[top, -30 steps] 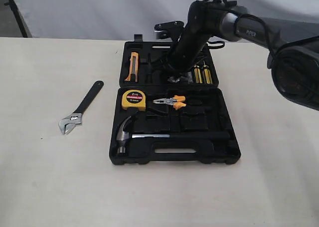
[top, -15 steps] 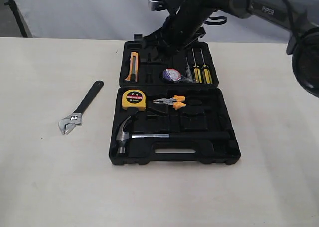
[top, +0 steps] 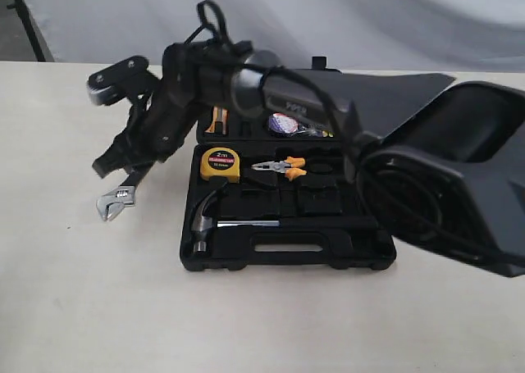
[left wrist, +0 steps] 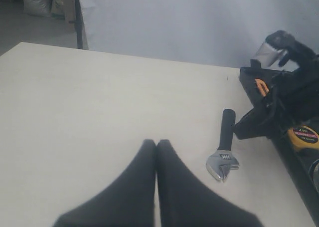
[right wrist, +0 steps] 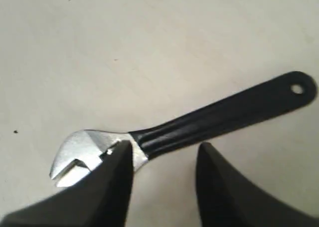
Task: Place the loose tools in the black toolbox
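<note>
R gripper [right wrist: 163,147] spread, over wrench [right wrist: 219,114] neck

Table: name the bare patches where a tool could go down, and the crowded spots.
Free: the table in front of the black toolbox, and left of the wrench. Crowded: the strip between wrench and toolbox, where the right pincer hangs open over the wrench.
</note>
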You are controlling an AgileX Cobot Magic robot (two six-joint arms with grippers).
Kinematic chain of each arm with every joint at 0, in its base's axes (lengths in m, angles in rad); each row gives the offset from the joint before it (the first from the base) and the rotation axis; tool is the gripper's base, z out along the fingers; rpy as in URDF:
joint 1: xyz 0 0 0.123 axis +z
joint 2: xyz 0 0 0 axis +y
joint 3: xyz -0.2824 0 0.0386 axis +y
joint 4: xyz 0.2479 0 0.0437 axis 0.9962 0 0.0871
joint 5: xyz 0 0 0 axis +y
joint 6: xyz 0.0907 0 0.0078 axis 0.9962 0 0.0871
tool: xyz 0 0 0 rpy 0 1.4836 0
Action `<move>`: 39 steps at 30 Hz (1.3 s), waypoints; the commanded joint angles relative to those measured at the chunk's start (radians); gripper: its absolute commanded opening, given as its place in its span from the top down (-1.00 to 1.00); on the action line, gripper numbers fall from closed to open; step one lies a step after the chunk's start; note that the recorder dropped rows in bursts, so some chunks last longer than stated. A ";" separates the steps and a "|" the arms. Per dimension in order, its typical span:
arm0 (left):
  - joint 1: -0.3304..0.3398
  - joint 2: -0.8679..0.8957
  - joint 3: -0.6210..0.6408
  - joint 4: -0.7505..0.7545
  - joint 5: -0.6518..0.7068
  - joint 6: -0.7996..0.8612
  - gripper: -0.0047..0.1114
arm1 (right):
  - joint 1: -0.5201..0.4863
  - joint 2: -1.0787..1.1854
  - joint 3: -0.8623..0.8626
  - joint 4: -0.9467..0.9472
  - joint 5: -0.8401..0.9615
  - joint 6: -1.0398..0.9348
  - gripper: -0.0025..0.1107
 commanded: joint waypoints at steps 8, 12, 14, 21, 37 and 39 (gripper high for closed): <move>0.003 -0.008 0.009 -0.014 -0.017 -0.010 0.89 | 0.055 0.055 0.000 -0.038 -0.155 -0.013 0.95; 0.003 -0.008 0.009 -0.014 -0.017 -0.010 0.89 | 0.051 0.068 0.000 -0.043 -0.106 -0.013 0.95; 0.003 -0.008 0.009 -0.014 -0.017 -0.010 0.89 | 0.051 0.068 0.000 -0.043 -0.061 -0.013 0.95; 0.003 -0.008 0.009 -0.014 -0.017 -0.010 0.89 | 0.054 0.068 -0.102 -0.011 0.264 -0.013 0.95; 0.003 -0.008 0.009 -0.014 -0.017 -0.010 0.89 | 0.054 0.094 -0.267 -0.168 0.518 0.046 0.95; 0.003 -0.008 0.009 -0.014 -0.017 -0.010 0.89 | 0.052 0.118 -0.267 -0.170 0.521 0.049 0.95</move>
